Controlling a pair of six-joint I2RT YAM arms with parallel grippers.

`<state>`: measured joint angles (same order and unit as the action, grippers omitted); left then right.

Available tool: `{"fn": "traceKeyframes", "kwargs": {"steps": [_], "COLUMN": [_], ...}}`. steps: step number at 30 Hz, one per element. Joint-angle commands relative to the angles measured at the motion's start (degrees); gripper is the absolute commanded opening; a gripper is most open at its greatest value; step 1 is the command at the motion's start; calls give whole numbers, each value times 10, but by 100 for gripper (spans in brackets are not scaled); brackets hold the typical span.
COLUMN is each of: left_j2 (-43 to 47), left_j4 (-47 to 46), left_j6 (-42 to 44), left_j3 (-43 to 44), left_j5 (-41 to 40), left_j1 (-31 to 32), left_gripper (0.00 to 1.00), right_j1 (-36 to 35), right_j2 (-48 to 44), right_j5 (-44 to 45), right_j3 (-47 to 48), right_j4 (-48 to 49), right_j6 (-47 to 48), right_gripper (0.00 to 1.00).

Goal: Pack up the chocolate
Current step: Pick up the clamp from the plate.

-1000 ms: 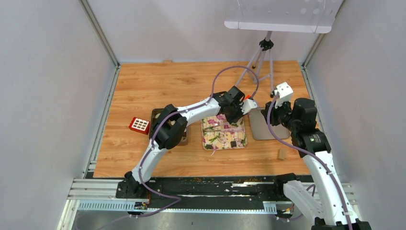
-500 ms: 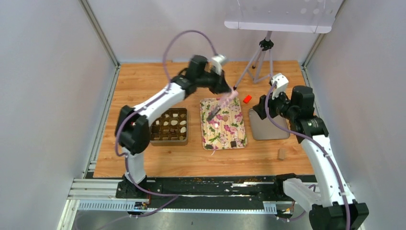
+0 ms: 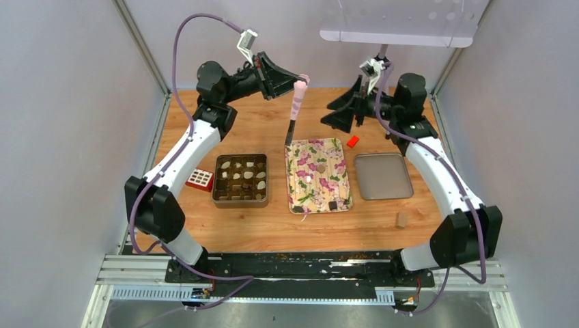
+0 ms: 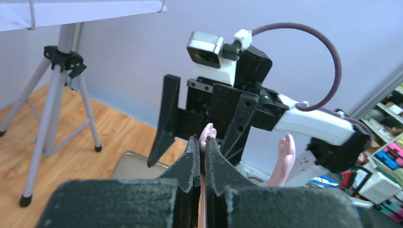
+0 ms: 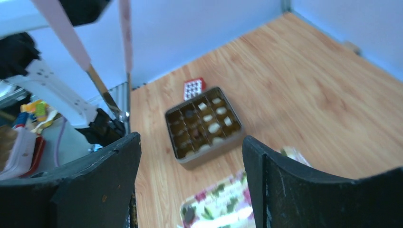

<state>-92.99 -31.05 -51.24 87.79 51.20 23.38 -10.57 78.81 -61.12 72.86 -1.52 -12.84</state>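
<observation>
Nearest the arm bases, a lone tan cylinder (image 3: 401, 219) is seen on the wooden table (image 3: 205, 225), at about 4 o'clock from the floral tray (image 3: 341, 158). A few pieces of the chocolate (image 3: 332, 204) are left on that tray, dark and brown ones among them. More pieces are seated in the compartments of a divided metal tin (image 3: 217, 198), which is placed at 9 o'clock from the tray and just apart from it. A small red holder with white squares (image 3: 199, 179) is set against the tin's 9 o'clock side. A bare grey metal lid (image 3: 383, 175) is laid at 3 o'clock from the tray, and a small bright red block (image 3: 352, 141) is found at 1 o'clock. Farther back, the left gripper (image 3: 299, 82) is raised above the table, its fingers pressed together on the top of a pink-handled tool (image 3: 296, 102), which hangs down with its dark tip towards the tray's 11 o'clock corner. Opposite it, the right gripper (image 3: 339, 113) is held aloft with its jaws spread wide and nothing between them. A tripod (image 3: 382, 51) is stood at the far wall behind it.
</observation>
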Motion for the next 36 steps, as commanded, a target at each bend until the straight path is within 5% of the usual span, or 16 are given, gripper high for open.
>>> {"fn": "traceKeyframes", "kwargs": {"steps": [1,11,23,28,31,32,34,36], "left_j2": [31,56,75,77,85,89,99,113], "left_j4": [-15,-41,15,25,36,45,64,75], "left_j6": [-82,-109,-105,-77,-26,5,73,110], "left_j3": [31,23,10,-4,-28,-37,-66,-114], "left_j5": [43,11,-62,-76,-74,-66,-28,14], "left_j1": [-40,-51,-54,-58,-65,-68,-78,-100], "left_gripper": [0,0,0,0,0,2,28,37], "right_j1": [-69,-198,-214,-227,-227,-226,-220,-207], "right_j2": [48,90,114,112,97,89,69,45], "right_j5": [-77,-43,97,69,55,54,52,53], "right_j3": [89,105,141,140,136,133,121,97], "right_j4": [193,207,144,153,122,101,52,-2], "right_j6": [-99,-83,-54,-31,4,30,74,119], "right_gripper": [78,79,72,37,26,25,23,21]}}
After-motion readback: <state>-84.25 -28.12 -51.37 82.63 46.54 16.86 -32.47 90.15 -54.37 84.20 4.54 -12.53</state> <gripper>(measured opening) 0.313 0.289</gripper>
